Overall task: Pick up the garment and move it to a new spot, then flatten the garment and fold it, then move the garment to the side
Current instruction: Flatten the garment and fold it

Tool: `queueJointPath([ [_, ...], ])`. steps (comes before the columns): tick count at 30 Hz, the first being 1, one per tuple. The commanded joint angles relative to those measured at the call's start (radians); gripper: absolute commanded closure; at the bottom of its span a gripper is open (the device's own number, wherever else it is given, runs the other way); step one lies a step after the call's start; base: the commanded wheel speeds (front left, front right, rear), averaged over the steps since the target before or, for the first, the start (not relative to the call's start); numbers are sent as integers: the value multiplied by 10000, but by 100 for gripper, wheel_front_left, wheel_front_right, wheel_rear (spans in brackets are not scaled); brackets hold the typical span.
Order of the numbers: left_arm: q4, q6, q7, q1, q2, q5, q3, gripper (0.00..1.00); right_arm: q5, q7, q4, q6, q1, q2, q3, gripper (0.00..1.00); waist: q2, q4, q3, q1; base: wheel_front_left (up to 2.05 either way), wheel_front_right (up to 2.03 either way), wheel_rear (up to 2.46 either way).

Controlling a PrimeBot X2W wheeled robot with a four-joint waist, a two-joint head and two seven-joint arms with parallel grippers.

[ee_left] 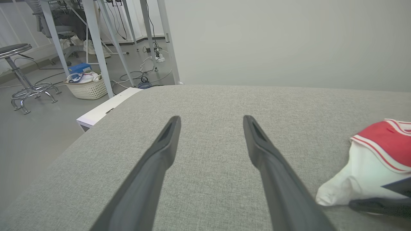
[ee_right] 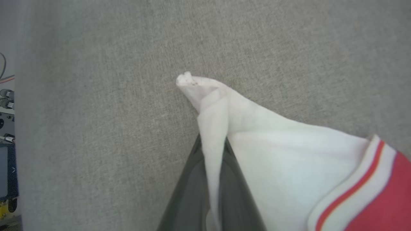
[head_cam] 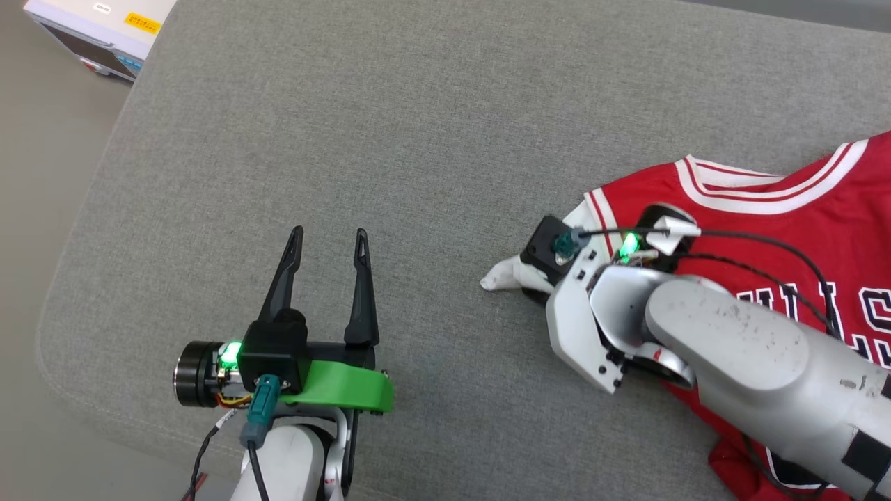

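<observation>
Near right edge of surface (head_cam: 418, 104): garment (head_cam: 779, 209), red, lettered front up, rumpled, white sleeve (head_cam: 505, 275) pointing toward the middle. Right tool (ee_right: 212, 150): clamped tight on sleeve fold. Left tool (head_cam: 330, 233): jaws spread wide, empty, near front-left corner. Handling note: lift clear before carrying, to avoid drag; move slowly toward the bare middle; thin pinch likely to slip under sudden pull.

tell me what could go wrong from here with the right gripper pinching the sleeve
The right gripper is shut on only a thin fold of the garment, its white sleeve; a pull may slip it free. The left gripper hangs open, apart from the cloth, so a one-armed drag over the grey cushion could bunch it.
</observation>
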Motion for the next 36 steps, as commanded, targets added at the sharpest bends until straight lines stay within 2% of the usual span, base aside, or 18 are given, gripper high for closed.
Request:
queueJointPath([
  [1,-27,78,-57,65,-43,-32,14,0,-210,496,-78,-6,567,2,53,100,0,-25,14,0,0,0,0],
  [3,2,80,-57,46,-43,-42,8,0,-271,841,-215,-6,926,-32,56,100,0,-73,13,0,0,0,0],
  [4,20,81,-57,33,-43,-42,5,0,-292,857,-258,-6,989,-49,57,79,0,-111,-3,0,0,0,0],
  [5,44,89,-57,24,-43,-34,21,0,-219,740,-272,-6,1001,-54,58,51,0,-177,-40,0,0,0,0],
  [6,61,87,-57,25,-43,-17,48,0,-149,550,-279,-6,952,-38,58,0,0,-245,-89,0,0,0,0],
  [14,207,-146,-57,241,-34,286,378,0,-87,-2386,-710,-6,491,-330,-342,0,0,-710,-914,0,0,0,0],
  [20,191,-332,-57,569,91,424,714,0,-167,-3848,-1484,-6,1445,-1020,-1770,0,0,-1165,-1557,0,0,0,0],
  [23,157,-426,-57,715,182,482,846,0,-565,-4528,-1608,-6,2290,-1261,-3071,0,0,-1416,-1875,0,0,0,0],
  [27,114,-562,-57,777,334,548,980,0,-1372,-5329,-1588,-6,3679,-1162,-5226,0,0,-1705,-2178,0,0,0,0],
  [33,6,-852,-57,584,669,529,1260,0,-3292,-5843,-1889,-6,5808,-283,-8689,0,0,-2151,-2336,0,0,0,0],
  [36,-10,-1229,-57,247,869,386,1366,0,-4192,-5945,-2379,-6,6814,437,-10178,0,0,-2313,-2328,0,0,0,0],
])
